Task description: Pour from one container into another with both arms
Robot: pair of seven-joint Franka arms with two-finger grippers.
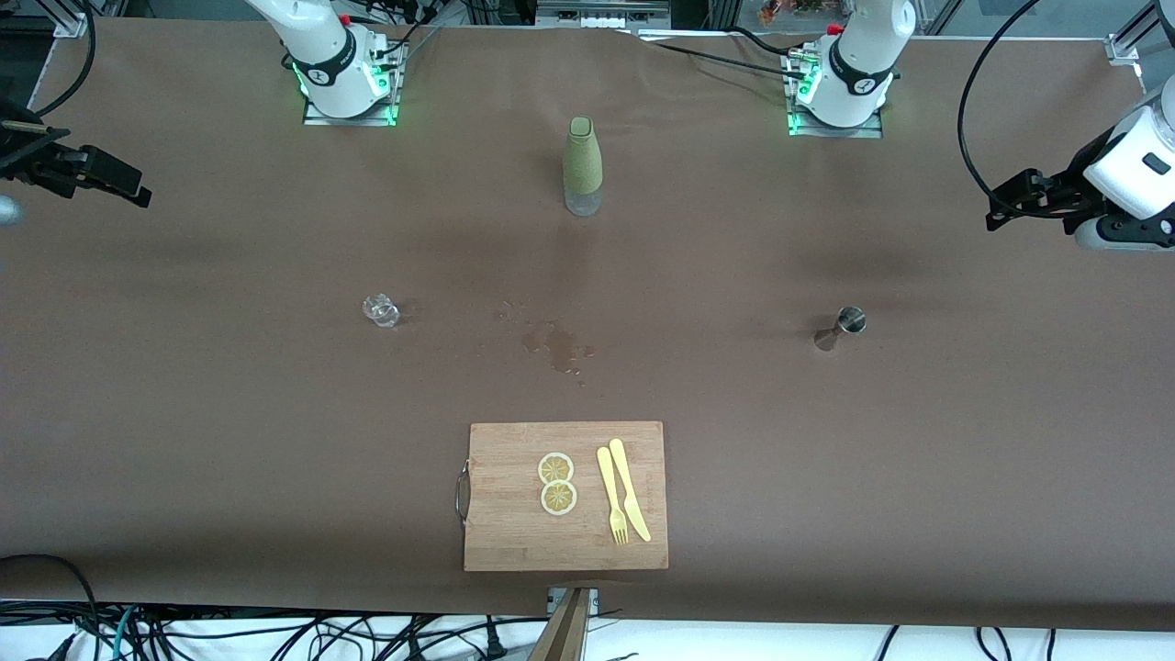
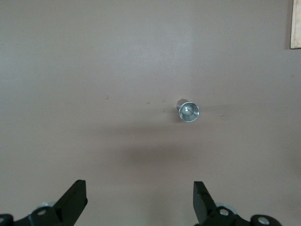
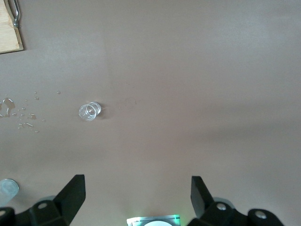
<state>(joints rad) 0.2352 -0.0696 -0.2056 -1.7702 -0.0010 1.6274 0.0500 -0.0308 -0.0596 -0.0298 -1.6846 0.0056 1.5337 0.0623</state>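
A small steel jigger (image 1: 844,326) (image 2: 188,110) stands upright toward the left arm's end of the table. A small clear glass (image 1: 380,310) (image 3: 88,111) sits toward the right arm's end. A green-sleeved bottle (image 1: 583,165) with a clear base stands between the two arm bases. My left gripper (image 1: 1001,207) (image 2: 140,188) hangs open and empty over the table's end, well apart from the jigger. My right gripper (image 1: 128,184) (image 3: 136,181) hangs open and empty over the other end, well apart from the glass.
A wet spill (image 1: 555,347) (image 3: 7,108) marks the brown cloth between glass and jigger. A wooden cutting board (image 1: 514,542) near the front camera carries two lemon slices (image 1: 556,482), a yellow fork (image 1: 612,496) and a knife (image 1: 630,488).
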